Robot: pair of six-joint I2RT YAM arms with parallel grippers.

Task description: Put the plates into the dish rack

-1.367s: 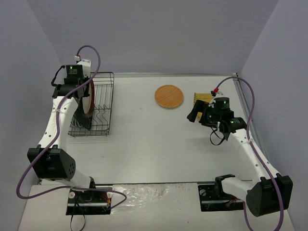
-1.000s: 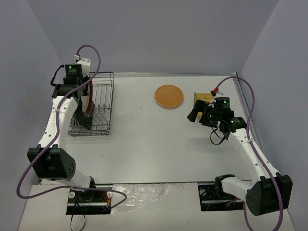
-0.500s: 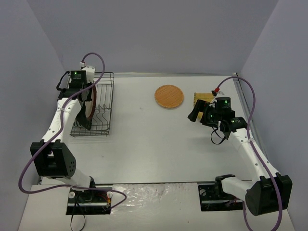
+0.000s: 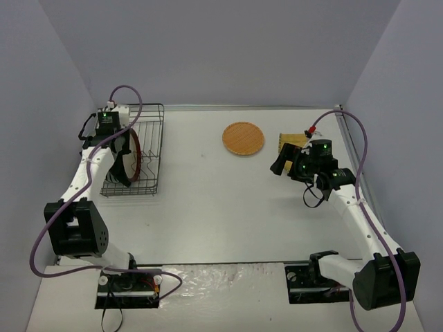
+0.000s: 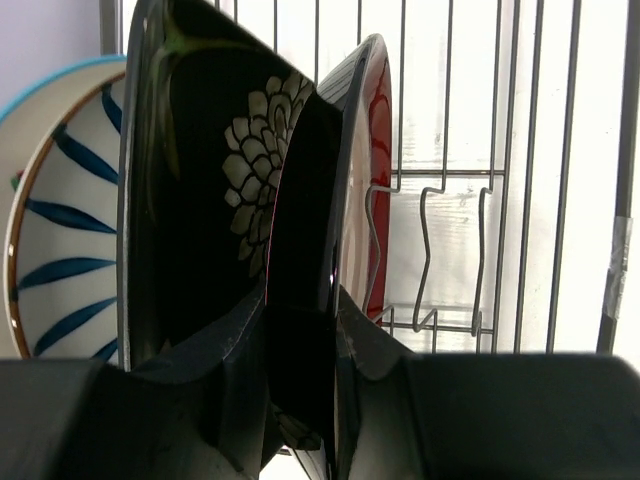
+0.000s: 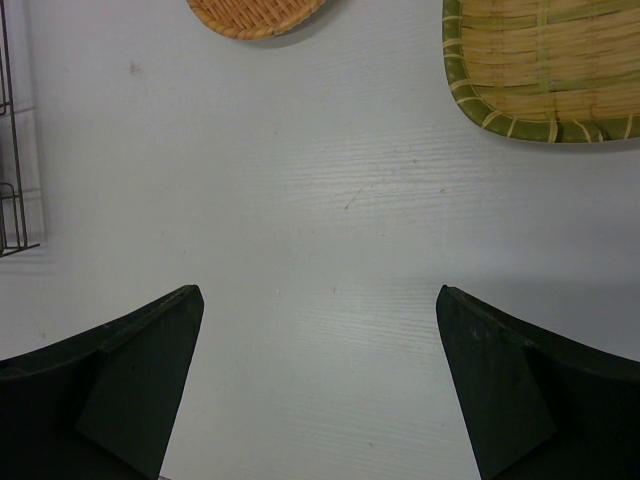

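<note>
Left gripper (image 5: 300, 340): clamped on rim of red-rimmed plate (image 5: 372, 120), upright in dish rack (image 4: 151, 138), beside dark square plate (image 5: 200, 200). Right gripper (image 6: 318, 300): jaws wide, over table (image 6: 300, 200), near orange plate (image 4: 243, 138).

Soft, even light fell from above, leaving the white worktop (image 4: 228, 200) bright and the shadows on it faint and short. At the rack (image 4: 147, 158), the wrist view was dimmer: glare streaked the glossy dark plate (image 5: 200, 200), and the jaws close to the lens were blurred. Away from the rack, the other wrist view looked sharp but slightly washed out.
</note>
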